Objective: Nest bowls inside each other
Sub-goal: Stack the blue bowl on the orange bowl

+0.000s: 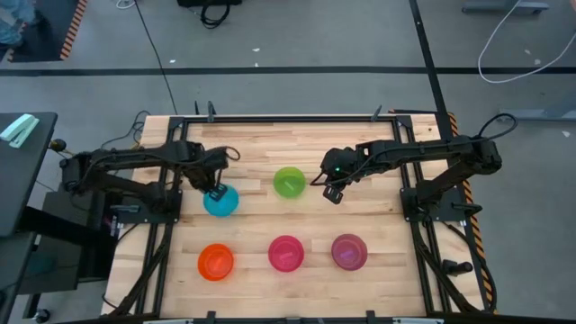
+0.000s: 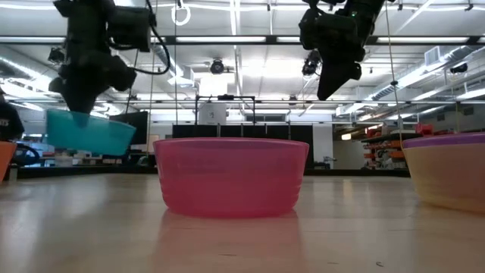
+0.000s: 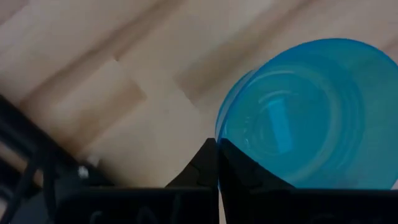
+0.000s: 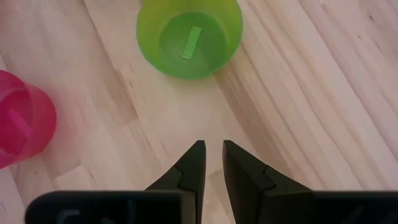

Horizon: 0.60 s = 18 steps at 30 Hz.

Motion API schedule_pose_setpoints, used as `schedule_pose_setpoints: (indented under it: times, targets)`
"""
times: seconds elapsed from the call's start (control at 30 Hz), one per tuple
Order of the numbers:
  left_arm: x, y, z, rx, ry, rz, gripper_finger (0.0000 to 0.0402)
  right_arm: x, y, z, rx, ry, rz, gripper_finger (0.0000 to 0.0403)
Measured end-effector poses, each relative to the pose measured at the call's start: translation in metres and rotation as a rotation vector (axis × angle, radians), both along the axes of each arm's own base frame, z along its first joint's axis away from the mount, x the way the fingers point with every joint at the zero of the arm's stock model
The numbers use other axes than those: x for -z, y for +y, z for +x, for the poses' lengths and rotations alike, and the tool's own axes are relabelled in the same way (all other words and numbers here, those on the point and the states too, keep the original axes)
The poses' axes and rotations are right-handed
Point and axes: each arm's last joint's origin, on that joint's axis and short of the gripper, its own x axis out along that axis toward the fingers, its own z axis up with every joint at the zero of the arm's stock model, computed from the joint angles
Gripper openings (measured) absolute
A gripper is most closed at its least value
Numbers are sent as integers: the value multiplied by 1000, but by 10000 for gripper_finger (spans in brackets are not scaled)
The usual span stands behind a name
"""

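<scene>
1. High view, from above the table: five bowls show, none nested in another. The blue bowl [image 1: 221, 201] sits toward the left, with the left gripper [image 1: 215, 190] on its rim. The green bowl [image 1: 289, 181] is near the middle. Along the near edge lie the orange bowl [image 1: 216, 262], the pink bowl [image 1: 286, 253] and the purple bowl [image 1: 349, 251], each apart from the others. The right gripper [image 1: 332, 192] hovers just beside the green bowl, holding nothing. I see no yellow bowl. As I judge it, the nesting has barely begun: one bowl is in hand, all still single.

2. Low view, level with the table top: this adds height. The blue bowl [image 2: 89, 130] hangs tilted, clear of the wood, under the left gripper [image 2: 79, 106]. The right gripper [image 2: 333, 80] is high in the air. The pink bowl [image 2: 230, 176] stands in front, the purple bowl [image 2: 447, 168] at the right edge. The green bowl is hidden here.

3. Left wrist view: the grip is plain. The dark fingers are pressed together on the rim of the blue bowl [image 3: 311, 118], with bare table wood [image 3: 124, 81] beyond.

4. Right wrist view: the right gripper [image 4: 211, 154] has its fingers a narrow gap apart, around nothing. Ahead is the green bowl [image 4: 189, 37], upright and empty, with the pink bowl [image 4: 23, 118] off to one side.
</scene>
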Motion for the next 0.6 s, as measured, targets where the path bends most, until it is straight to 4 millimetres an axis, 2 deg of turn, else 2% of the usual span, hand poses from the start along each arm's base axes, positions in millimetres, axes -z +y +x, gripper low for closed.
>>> schedule_pose_setpoints:
  times: [0.3,0.6]
  targets:
    - [-7,-57,-5,93,43,-14,5,0,13,0,-50,0,2,64]
    - [-14,-102,-19,136,-24,-8,5,0,12,1,-37,-1,-21,64]
